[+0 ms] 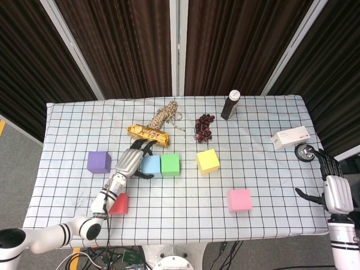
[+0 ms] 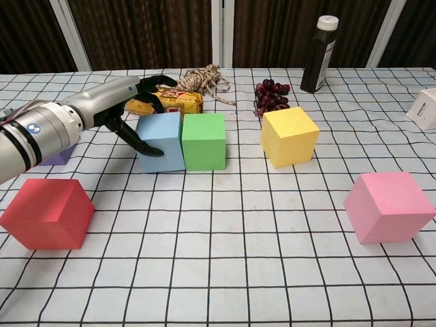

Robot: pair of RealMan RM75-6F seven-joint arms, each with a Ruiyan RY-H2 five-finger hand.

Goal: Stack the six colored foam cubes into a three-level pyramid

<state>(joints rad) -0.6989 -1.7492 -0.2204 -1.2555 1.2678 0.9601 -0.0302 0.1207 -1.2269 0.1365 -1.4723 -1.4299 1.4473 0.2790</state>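
Right now the left hand (image 2: 129, 109) is wrapped around the light blue cube (image 2: 161, 142), its fingers reaching past the far side and the thumb pressed on the near-left face. That cube sits on the checked tablecloth (image 2: 238, 259) left of centre in the chest view, its right side touching the green cube (image 2: 204, 140). The yellow cube (image 2: 289, 135) stands apart to the right of the green one, and the pink cube (image 2: 388, 206) sits lower right, well apart. The red cube (image 2: 48, 212) is at the lower left, and the purple cube (image 1: 98, 162) lies at the left in the head view. The right hand (image 1: 333, 188) hangs at the lower right edge of the head view, off the table, fingers spread and holding nothing. Behind the cubes lie a snack packet (image 2: 170, 101), a twine bundle (image 2: 203, 78), dark grapes (image 2: 270, 95) and a dark bottle (image 2: 319, 54).
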